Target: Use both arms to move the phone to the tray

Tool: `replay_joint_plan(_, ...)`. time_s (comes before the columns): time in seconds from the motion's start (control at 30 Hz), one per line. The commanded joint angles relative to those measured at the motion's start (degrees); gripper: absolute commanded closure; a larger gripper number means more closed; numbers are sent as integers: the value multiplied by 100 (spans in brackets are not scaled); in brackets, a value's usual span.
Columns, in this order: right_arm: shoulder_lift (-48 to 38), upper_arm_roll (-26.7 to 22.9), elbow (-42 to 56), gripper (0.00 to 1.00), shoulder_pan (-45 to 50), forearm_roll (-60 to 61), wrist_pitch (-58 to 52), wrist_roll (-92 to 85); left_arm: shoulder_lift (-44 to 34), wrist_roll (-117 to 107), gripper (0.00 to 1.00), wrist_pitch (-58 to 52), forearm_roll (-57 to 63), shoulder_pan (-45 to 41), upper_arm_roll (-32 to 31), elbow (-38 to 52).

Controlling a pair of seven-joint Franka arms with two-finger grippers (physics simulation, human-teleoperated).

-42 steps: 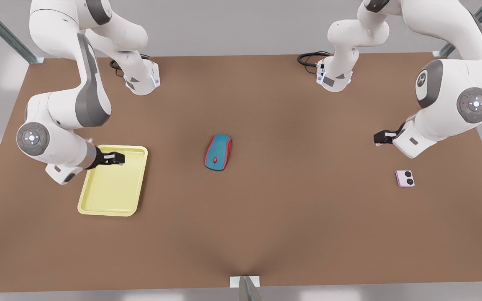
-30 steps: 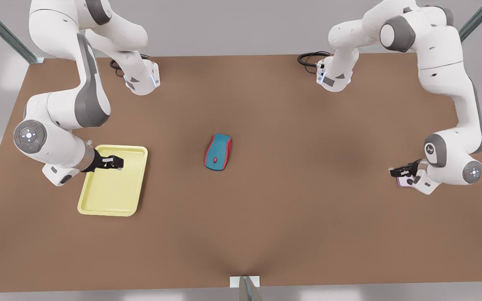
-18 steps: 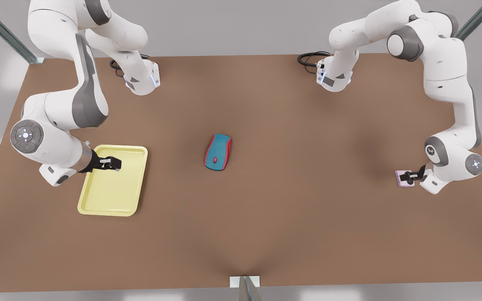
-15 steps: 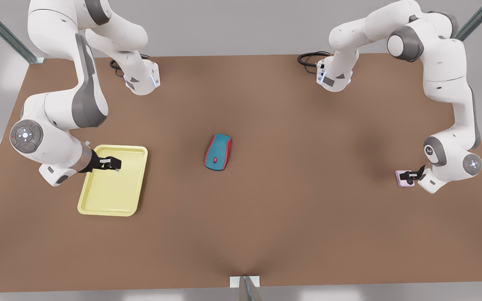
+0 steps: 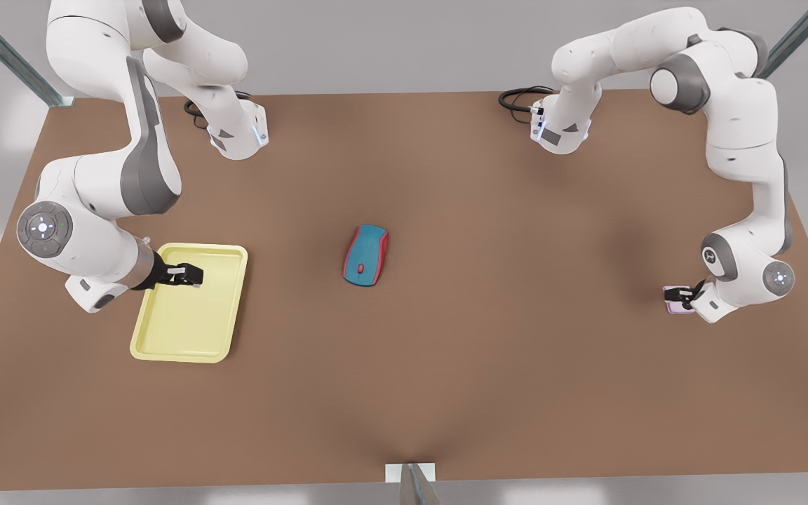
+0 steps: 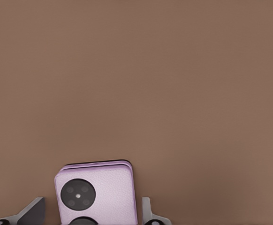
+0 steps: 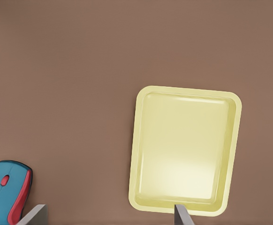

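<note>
The pale pink phone (image 5: 671, 290) lies flat on the table at the front view's right; the left wrist view shows its back (image 6: 106, 192) and two black camera circles. My left gripper (image 5: 684, 299) is down at the phone and open, with a finger (image 6: 32, 213) on each side of it and small gaps between pads and phone. Over at the front view's left lies the pale yellow tray (image 5: 225, 308), which also appears in the right wrist view (image 7: 185, 150). Above its far end my right gripper (image 5: 191, 275) hovers open, holding nothing.
A teal-and-red computer mouse (image 5: 366, 255) lies at the table's middle, between tray and phone; the right wrist view has it (image 7: 7, 197) too. Both arm bases and black cables (image 5: 520, 97) sit along the far edge. Bare brown table lies between the objects.
My left arm swung down from behind the phone and brought its gripper onto it, the fingers now straddling the phone. The right gripper drifted slightly over the tray. Phone, mouse and tray have not moved.
</note>
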Motion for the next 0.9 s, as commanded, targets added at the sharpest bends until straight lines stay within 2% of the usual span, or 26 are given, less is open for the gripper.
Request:
replay_joint_plan(0.0,-4,2,3,0,0,1,-1,30,23,-8,0,219,9,35,0,3)
replay_joint_plan(0.2,-4,2,3,0,0,10,-1,21,32,-958,0,219,18,17,0,3)
replay_joint_plan(0.8,31,2,3,0,-44,45,7,-40,93,-1160,0,210,9,-35,0,-41)
replay_joint_plan(0.83,31,2,3,0,-44,45,-1,-40,111,-1169,2,210,9,-35,0,-41)
replay_joint_plan(0.87,31,2,3,0,-44,45,7,-40,137,-1213,21,219,18,-35,0,-32)
